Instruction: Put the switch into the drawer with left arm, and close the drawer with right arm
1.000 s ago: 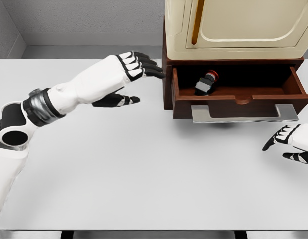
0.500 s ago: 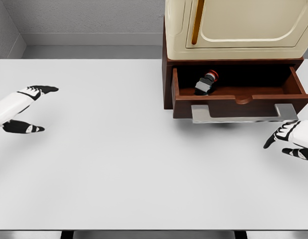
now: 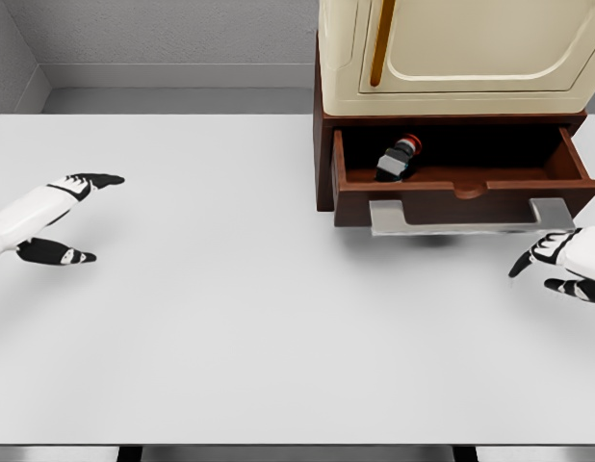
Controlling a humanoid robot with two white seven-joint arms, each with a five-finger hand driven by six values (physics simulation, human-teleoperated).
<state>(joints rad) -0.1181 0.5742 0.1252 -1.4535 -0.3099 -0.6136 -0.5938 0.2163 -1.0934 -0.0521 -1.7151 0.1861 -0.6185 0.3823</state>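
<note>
So the switch (image 3: pixel 398 159) is sitting inside the open drawer (image 3: pixel 459 183) at 2 o'clock, first half looks done. Left hand (image 3: pixel 47 217) at 9 o'clock is empty, fingers apart (parked clear). Right hand (image 3: pixel 567 265) at 4 o'clock, fingers loose, is probably lining up on the handle (image 3: pixel 471 217).

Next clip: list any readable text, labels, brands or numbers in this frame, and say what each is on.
None: no readable text anywhere.
The switch in the open drawer: no legible marking.
The cream cabinet, the table and both hands, left hand and right hand: blank.
</note>
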